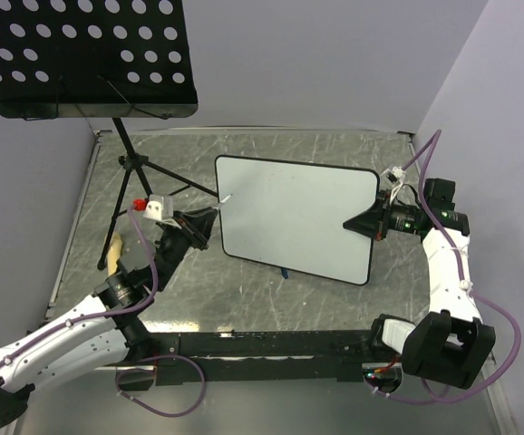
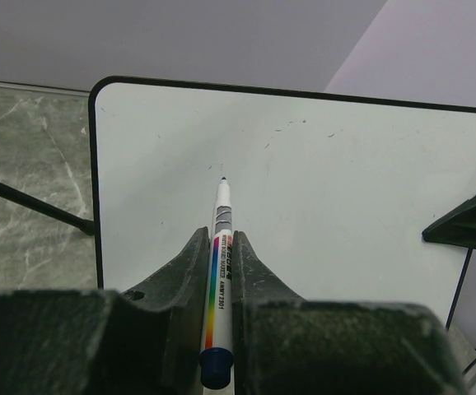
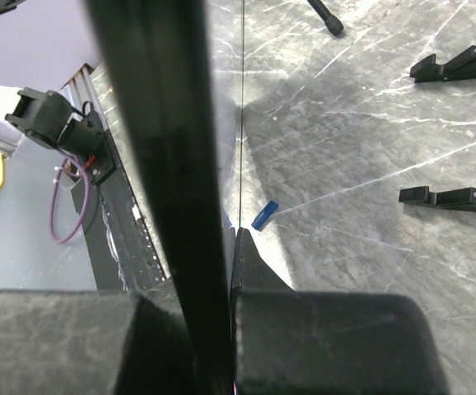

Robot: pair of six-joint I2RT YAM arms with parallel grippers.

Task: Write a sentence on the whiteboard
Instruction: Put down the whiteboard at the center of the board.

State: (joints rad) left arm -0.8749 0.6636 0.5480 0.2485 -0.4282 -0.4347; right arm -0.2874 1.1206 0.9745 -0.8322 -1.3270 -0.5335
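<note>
The whiteboard (image 1: 298, 217) is held tilted above the table, its face blank; no sentence shows on it. My right gripper (image 1: 363, 223) is shut on the board's right edge, which crosses the right wrist view as a dark bar (image 3: 160, 164). My left gripper (image 1: 209, 220) is shut on a white marker (image 2: 220, 263) with a rainbow stripe and a blue end. The marker's tip (image 2: 223, 178) sits at the board's (image 2: 320, 189) upper left area, well short of the surface. In the top view the marker tip (image 1: 227, 198) is by the board's left edge.
A black perforated music-stand tray (image 1: 81, 54) on a tripod (image 1: 140, 177) stands at the back left. A blue marker cap (image 3: 264, 215) lies on the table under the board, also in the top view (image 1: 284, 272). Black board feet (image 3: 456, 66) lie on the marbled table.
</note>
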